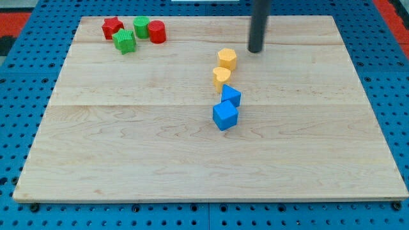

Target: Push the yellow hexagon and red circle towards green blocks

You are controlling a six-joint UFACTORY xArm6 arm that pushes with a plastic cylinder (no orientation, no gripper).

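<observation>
My tip rests on the board toward the view's top, just up and right of the yellow hexagon, with a small gap between them. A second yellow block lies just below the hexagon. The red circle sits at the top left, touching the green circle. A green star-like block lies just below and left of them. A red star-like block is at the far left of that group.
Two blue blocks lie in a line below the yellow blocks near the board's middle. The wooden board sits on a blue pegboard table.
</observation>
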